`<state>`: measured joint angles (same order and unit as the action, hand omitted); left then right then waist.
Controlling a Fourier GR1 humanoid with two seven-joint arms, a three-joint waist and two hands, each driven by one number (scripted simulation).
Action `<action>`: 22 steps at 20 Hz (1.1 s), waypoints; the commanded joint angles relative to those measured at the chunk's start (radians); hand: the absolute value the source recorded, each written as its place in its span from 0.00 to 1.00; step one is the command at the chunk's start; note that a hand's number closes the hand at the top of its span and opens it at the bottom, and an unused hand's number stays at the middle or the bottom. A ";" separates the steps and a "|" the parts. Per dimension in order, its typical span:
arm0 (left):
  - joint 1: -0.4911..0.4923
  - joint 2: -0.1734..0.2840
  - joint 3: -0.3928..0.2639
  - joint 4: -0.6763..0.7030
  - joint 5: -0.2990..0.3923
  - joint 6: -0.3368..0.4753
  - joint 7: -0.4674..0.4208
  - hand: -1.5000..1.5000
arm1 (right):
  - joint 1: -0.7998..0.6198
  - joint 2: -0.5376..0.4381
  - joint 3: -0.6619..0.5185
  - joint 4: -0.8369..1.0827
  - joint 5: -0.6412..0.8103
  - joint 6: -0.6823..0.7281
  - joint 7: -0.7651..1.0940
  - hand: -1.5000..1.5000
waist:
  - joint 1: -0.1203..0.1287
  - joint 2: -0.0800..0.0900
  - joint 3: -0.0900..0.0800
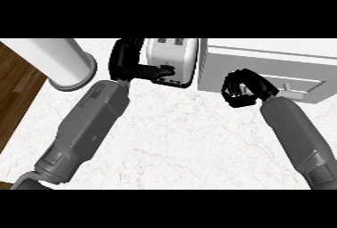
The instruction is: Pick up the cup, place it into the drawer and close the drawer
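The white drawer unit (pixel 276 58) stands at the back right. Its drawer front (pixel 296 80) sits nearly flush with the body, with a pale handle (pixel 295 93) along it. My right hand (pixel 245 89) hangs just left of that handle, fingers curled, and nothing shows inside them. My left hand (pixel 128 60) is at the back centre, fingers relaxed, its thumb against the side of a white toaster (pixel 172 58). No cup shows in this view.
A wide white cylinder with a grey rim (pixel 63 62) stands at the back left. The wooden floor (pixel 16 89) shows past the counter's left edge. The white marble counter (pixel 191 138) stretches between my forearms.
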<state>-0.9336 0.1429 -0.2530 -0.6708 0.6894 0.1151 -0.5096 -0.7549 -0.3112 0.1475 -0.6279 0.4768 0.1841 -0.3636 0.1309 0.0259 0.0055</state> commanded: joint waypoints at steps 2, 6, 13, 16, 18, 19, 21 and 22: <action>0.048 0.029 -0.008 -0.057 0.001 -0.032 0.005 0.00 | -0.126 -0.087 -0.106 0.122 -0.038 -0.027 -0.042 1.00 | 0.035 0.008 0.001; 0.075 0.044 -0.020 -0.070 -0.004 -0.058 0.013 0.00 | -0.171 -0.094 -0.143 0.136 -0.069 -0.023 0.001 1.00 | 0.055 0.015 0.000; 0.090 0.068 -0.016 -0.092 0.006 -0.090 0.030 0.00 | -0.194 -0.142 -0.179 0.109 -0.119 0.043 0.011 1.00 | 0.062 0.018 -0.001; 0.088 0.080 -0.013 -0.112 0.013 -0.111 0.035 0.00 | -0.180 -0.156 -0.174 0.097 -0.125 0.070 0.012 1.00 | 0.085 0.020 -0.002; 0.112 0.074 -0.019 -0.106 0.012 -0.115 0.034 0.00 | -0.186 -0.149 -0.185 0.082 -0.142 0.076 0.019 1.00 | 0.090 0.022 -0.002; 0.100 0.075 -0.014 -0.106 0.015 -0.111 0.039 0.00 | -0.186 -0.171 -0.185 0.078 -0.146 0.102 0.021 1.00 | 0.084 0.025 -0.003; 0.131 0.076 -0.024 -0.112 0.013 -0.133 0.029 0.00 | -0.179 -0.167 -0.192 0.066 -0.158 0.105 0.025 1.00 | 0.098 0.024 -0.004; 0.120 0.085 -0.015 -0.116 0.017 -0.133 0.033 0.00 | -0.173 -0.186 -0.196 0.062 -0.164 0.123 0.015 1.00 | 0.084 0.023 -0.003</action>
<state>-0.8257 0.2176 -0.2702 -0.7772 0.7020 -0.0006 -0.4771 -0.7559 -0.3741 0.0411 -0.5964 0.3008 0.4403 -0.4172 0.1872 0.0386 0.0194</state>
